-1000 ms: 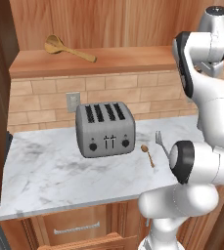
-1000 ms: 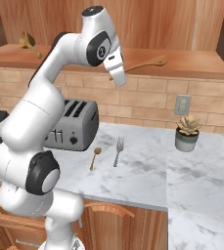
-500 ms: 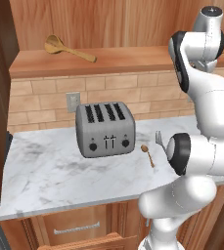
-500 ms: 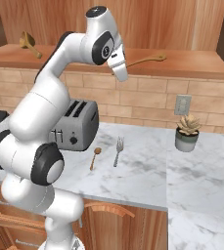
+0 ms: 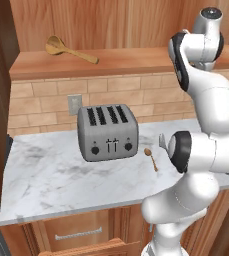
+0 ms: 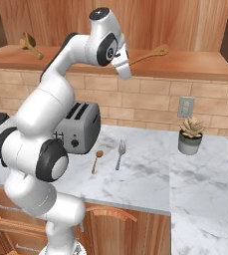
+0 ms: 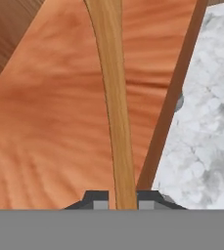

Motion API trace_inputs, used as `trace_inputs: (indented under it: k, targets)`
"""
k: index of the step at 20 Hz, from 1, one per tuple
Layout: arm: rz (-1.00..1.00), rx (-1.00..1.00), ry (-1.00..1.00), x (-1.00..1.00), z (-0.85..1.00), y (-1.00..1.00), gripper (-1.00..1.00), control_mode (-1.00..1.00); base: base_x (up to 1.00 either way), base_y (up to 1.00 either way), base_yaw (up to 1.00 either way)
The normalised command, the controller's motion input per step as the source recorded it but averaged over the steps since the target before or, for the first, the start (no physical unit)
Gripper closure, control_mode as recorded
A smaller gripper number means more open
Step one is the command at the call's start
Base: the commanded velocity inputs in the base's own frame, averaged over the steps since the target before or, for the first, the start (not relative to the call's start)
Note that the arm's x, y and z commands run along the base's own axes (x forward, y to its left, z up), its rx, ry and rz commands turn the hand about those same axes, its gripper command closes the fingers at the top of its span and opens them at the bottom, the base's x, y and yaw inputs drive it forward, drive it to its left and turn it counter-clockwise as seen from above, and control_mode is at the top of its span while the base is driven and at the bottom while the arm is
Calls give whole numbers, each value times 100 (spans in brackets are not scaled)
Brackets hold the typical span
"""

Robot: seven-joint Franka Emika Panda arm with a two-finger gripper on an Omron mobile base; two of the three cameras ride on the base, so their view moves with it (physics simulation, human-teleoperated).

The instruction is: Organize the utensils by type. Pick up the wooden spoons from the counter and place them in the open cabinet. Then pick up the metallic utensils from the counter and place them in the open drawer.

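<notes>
The gripper point(image 7: 116, 199) is closed on the handle of a long light-brown wooden spoon point(image 7: 114, 97) lying on the cabinet shelf point(image 6: 195, 67) above the toaster point(image 5: 107, 131), with a second wooden spoon point(image 5: 68, 49), a small coppery spoon point(image 6: 96, 160) and a fork point(image 6: 120, 153) nearby.

With the toaster point(image 5: 107, 132) as landmark on the counter point(image 5: 51, 175), the small spoon point(image 5: 150, 157) lies just to its right and the fork point(image 6: 120, 153) lies just beyond that spoon, with the potted plant point(image 6: 190, 135) well apart farther right near the back wall. Above and behind the toaster runs the shelf of the open cabinet point(image 5: 116, 62), where one wooden spoon point(image 5: 69, 49) lies up to the toaster's left and a second wooden spoon point(image 6: 148, 54) lies up to its right. In the hand view the second spoon's handle point(image 7: 116, 107) lies on the shelf between the two fingers point(image 7: 98, 201).
</notes>
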Motion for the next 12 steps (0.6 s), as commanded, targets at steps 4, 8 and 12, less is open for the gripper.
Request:
trace_inputs:
  k: [4,8,12]
  targets:
    - [0,0,-1,29,0,0,100,-100,0,0,0]
    - [0,0,-4,24,0,0,100,-100,0,0,0]
    - [0,0,-4,25,0,0,100,-100,0,0,0]
